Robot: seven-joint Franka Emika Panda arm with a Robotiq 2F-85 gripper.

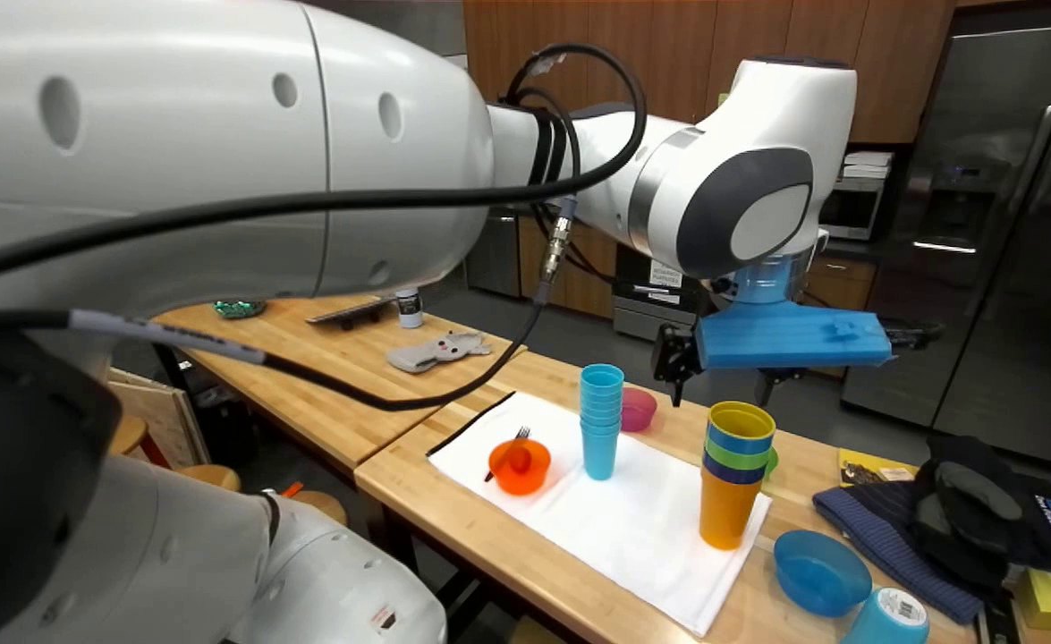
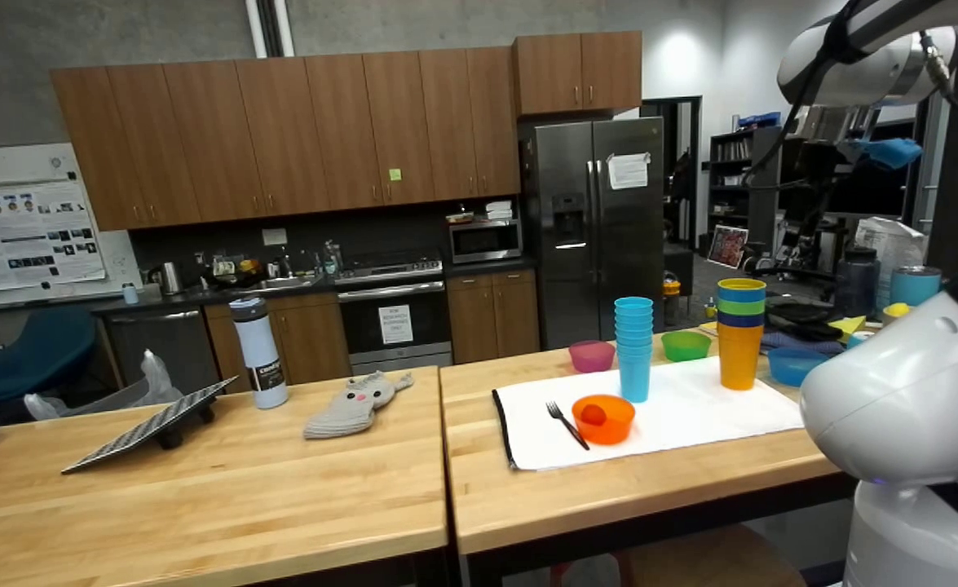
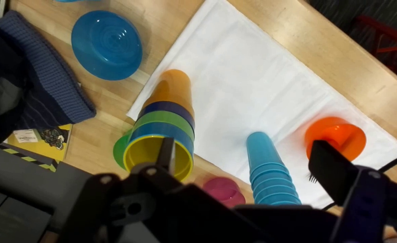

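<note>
- Wrist view: gripper [image 3: 242, 145] is hovering higher than the white cloth [image 3: 232, 67], jaws standing wide apart, empty, touching nothing that is showing.
- Step in hand, my read: positioning near the cups; nothing is being gripped or lifted.
- Next move, my read: going for either stack would be calling for centring the jaws over 1 rim, then lowering evenly; a side bump could be tipping a tall stack.
- Multicolour cup stack [image 3: 166, 118]: 1, standing upright on the cloth near the end opposite its dark edging; 5 colours are showing, so likely 5 cups.
- Light-blue cup stack [image 3: 271, 171]: 1, standing upright about midway along the cloth; at least 5 cups, exact count is not reading clearly.
- Bowls: 4. Orange bowl [image 2: 609, 432] is sitting on the cloth toward its dark-edged end; pink bowl [image 3: 223, 189] and green bowl [image 2: 685, 346] are sitting just off its long side; blue bowl [image 3: 107, 45] is sitting off its opposite short end.
- Small round thing [image 2: 593, 414]: 1, resting inside the orange bowl.
- Fork [image 2: 567, 425]: 1, lying on the cloth toward the dark-edged end.
- Loose light-blue cup [image 1: 887, 617]: 1, showing in an exterior view past the cloth's short end.
</note>
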